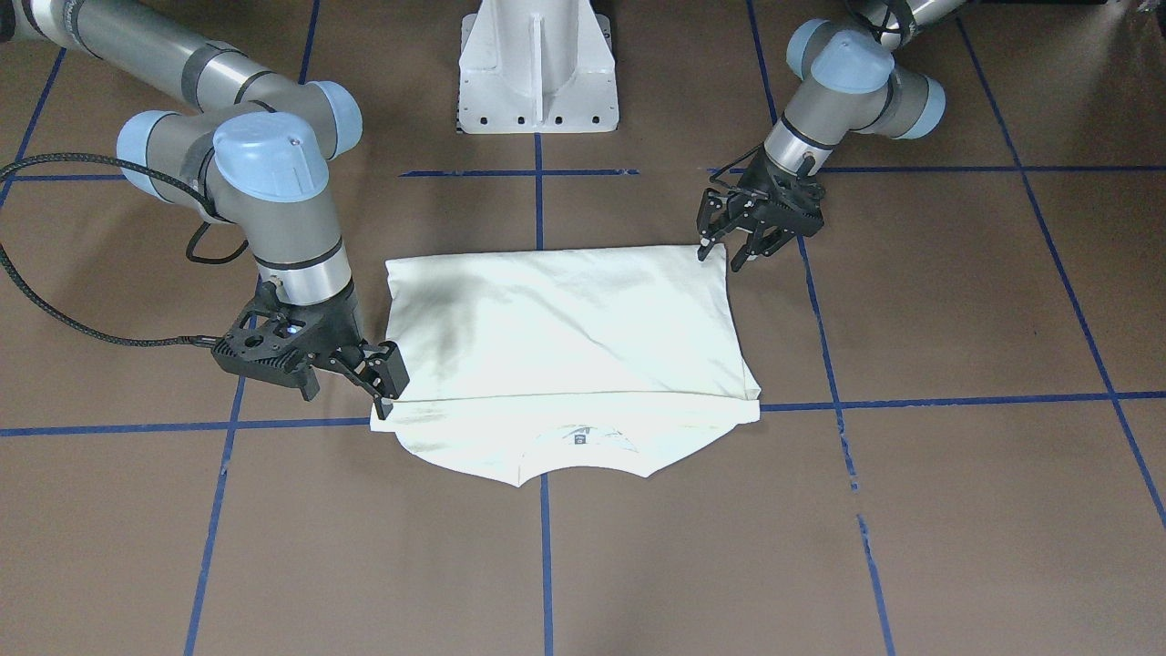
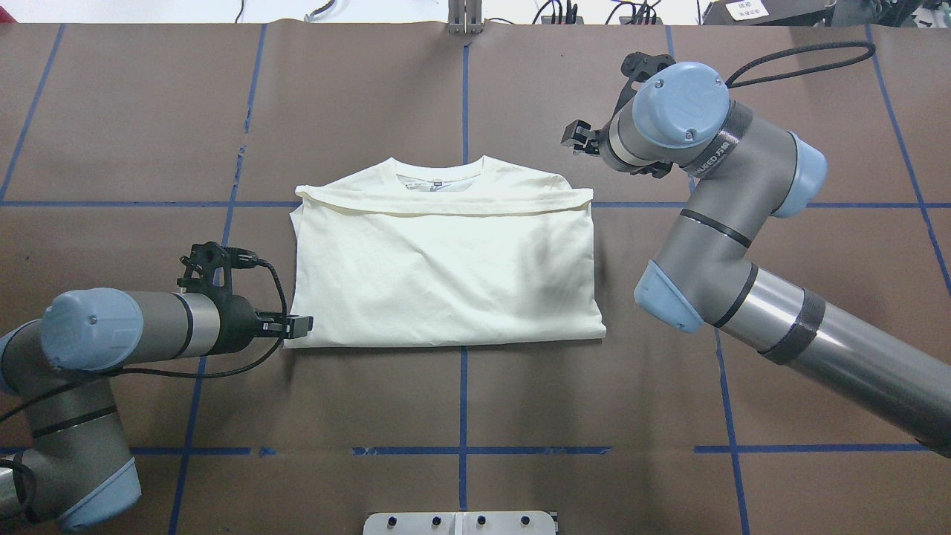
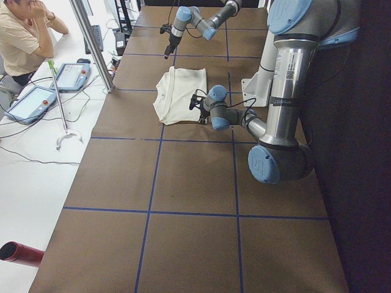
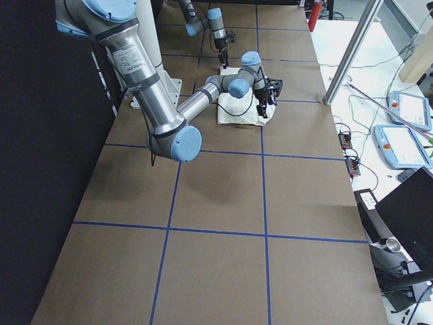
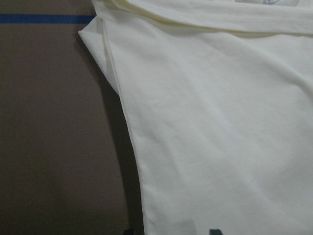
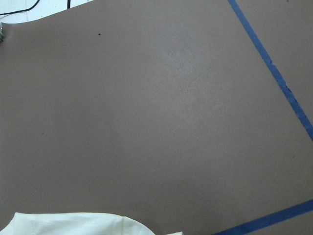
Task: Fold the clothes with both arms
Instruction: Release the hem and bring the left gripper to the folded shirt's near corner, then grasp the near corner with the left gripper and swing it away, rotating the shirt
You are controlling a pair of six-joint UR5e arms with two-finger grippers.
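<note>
The cream clothes (image 2: 446, 275) lie folded flat on the brown table, plain front up, collar (image 2: 440, 178) on the far side from the robot. My left gripper (image 2: 297, 325) sits low at the near left corner of the fold; in the front view the left gripper (image 1: 724, 253) is open at that corner. The left wrist view shows cloth (image 5: 220, 137) between two dark fingertips (image 5: 213, 231). My right gripper (image 1: 387, 387) is open, beside the far right corner at the folded-over edge. The right wrist view shows only a bit of cloth (image 6: 73, 224).
The white pedestal base (image 1: 537, 68) stands behind the shirt. Blue tape lines (image 2: 463, 401) grid the brown table. A black cable (image 1: 55, 301) trails from the right arm. A person (image 3: 21, 36) sits at a side desk with tablets (image 3: 30, 101).
</note>
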